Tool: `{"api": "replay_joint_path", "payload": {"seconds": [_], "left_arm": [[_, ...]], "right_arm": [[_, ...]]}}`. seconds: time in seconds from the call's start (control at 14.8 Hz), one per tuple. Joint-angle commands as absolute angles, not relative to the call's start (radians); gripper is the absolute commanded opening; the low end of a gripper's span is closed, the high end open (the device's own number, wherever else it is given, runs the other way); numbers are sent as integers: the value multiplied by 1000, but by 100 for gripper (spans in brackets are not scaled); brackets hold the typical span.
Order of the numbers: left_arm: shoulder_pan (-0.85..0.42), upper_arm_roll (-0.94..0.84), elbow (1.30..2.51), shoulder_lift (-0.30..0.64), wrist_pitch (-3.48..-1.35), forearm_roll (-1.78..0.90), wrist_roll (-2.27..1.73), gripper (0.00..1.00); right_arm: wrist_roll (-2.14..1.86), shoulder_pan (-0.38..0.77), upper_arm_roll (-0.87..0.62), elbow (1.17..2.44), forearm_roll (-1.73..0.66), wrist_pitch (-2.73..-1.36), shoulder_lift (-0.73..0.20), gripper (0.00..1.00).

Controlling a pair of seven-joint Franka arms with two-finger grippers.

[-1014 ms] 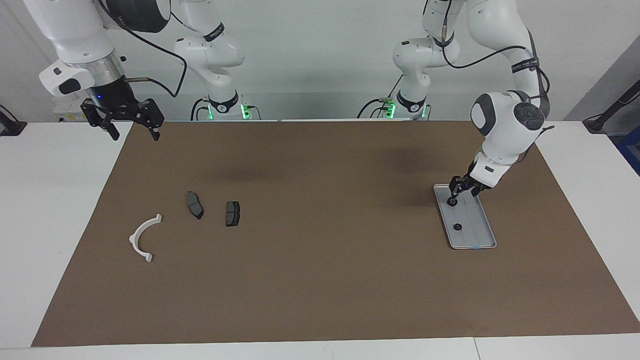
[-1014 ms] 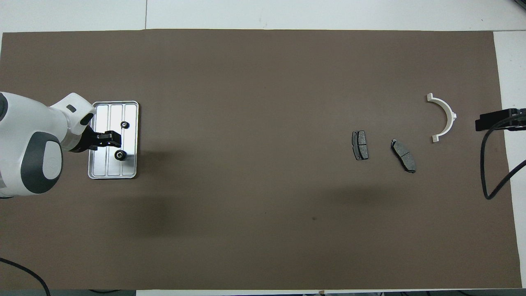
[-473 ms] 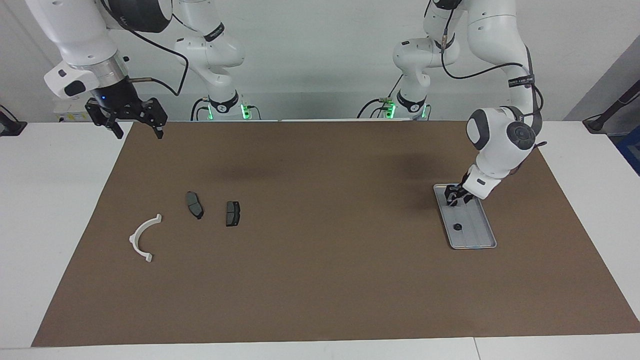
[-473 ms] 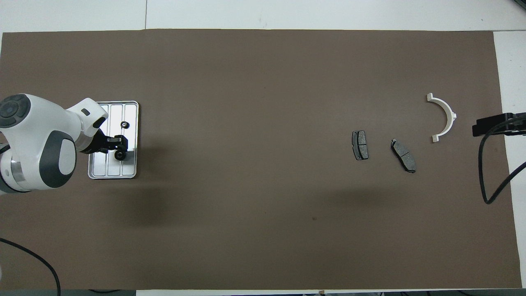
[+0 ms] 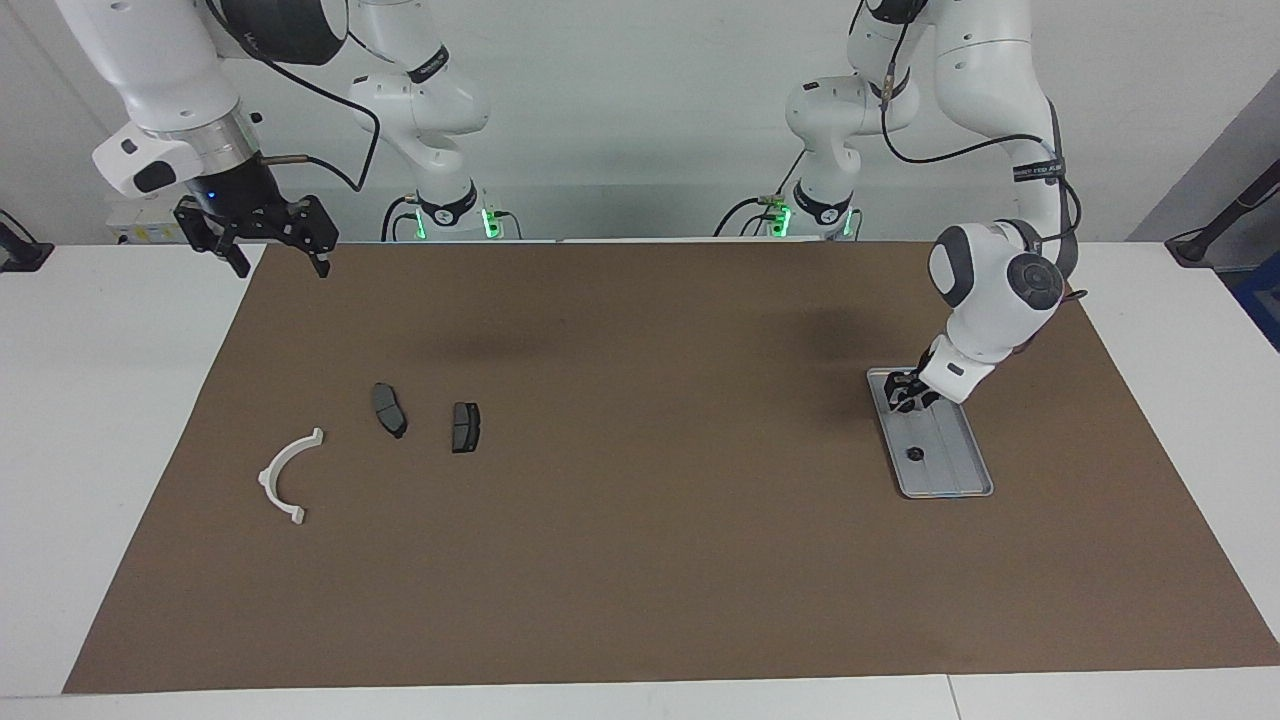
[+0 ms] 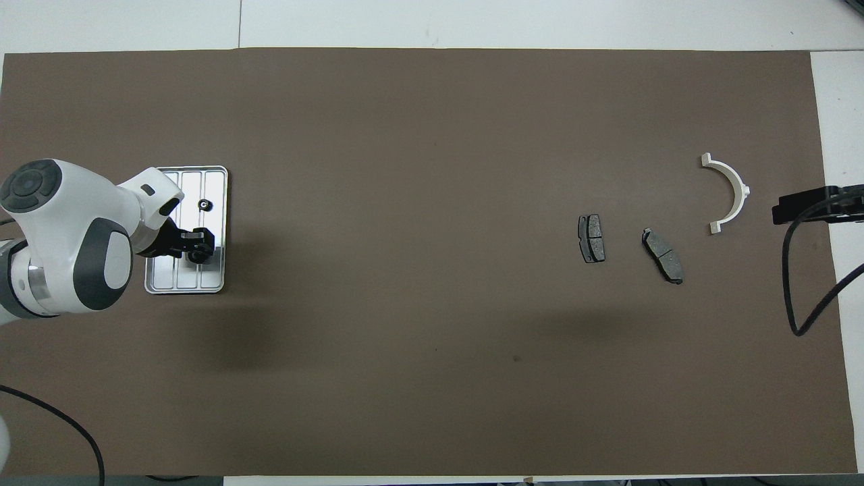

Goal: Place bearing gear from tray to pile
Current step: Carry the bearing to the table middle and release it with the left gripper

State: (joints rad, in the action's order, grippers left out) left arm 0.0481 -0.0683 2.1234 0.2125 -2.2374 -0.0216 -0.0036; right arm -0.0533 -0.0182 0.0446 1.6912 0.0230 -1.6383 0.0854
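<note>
Brown matting [image 5: 640, 560] covers most of the white table [image 5: 100, 420] you are working on, and everything that matters sits on it.

You are at the pick-up step. Your left gripper [image 5: 905, 392] is down in the tray [image 5: 955, 480], at the tray's end nearest the robots, with its fingers around a small dark bearing gear [image 6: 197, 255]. Whether they have actually clamped it I cannot tell; the overhead view shows the fingertips at the gear, not yet lifted. A second bearing gear [image 5: 914, 453] lies loose in the tray, toward its end farther from the robots.

The tray sits at the left arm's end of the mat. The pile is at the right arm's end: a white bracket [image 5: 288, 475] close to the mat's edge and two dark pads [image 5: 390, 409], [image 5: 465, 426] beside it toward the mat's middle.

Your next move, as I judge it, is to confirm the grip, lift straight up to clear the tray's raised rim, then carry the gear the length of the mat and set it down among those three parts. A small round part may slip or roll, so lower it fully before letting go.

Nothing lies on the mat between tray and pile. Your right gripper [image 5: 265, 240] waits in the air over the middle of the mat's short edge, jaws spread wide and holding nothing; it hangs close to the pile, so mind it on arrival.
</note>
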Motion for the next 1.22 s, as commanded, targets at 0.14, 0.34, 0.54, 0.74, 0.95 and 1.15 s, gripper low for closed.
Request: {"api": "replay_joint_path", "payload": {"seconds": [0.14,0.34,0.54,0.74,0.95,1.15], "left_arm": [[61,-75,2164,203,-2272,-11,3,58],[61,-75,2172,201,-2273,-11,3,47],[61,-75,2168,201,-2270,-11,3,5],[54,-75,2059,218,-2182,-18,-11,0],[-24,-80,1924,236,-2082,-21,-177,0],[-148,-81,1872,252,-2068,-25,-397,0]], "right_arm": [[-28,3,38,1709,14,-1637,100,100],[-25,5,38,1724,14,-1632,103,100],[-29,3,38,1744,14,-1631,112,100],[-35,5,38,1740,14,-1621,112,100],[-35,5,38,1741,12,-1629,112,100],[-32,5,38,1740,-18,-1638,110,100]]}}
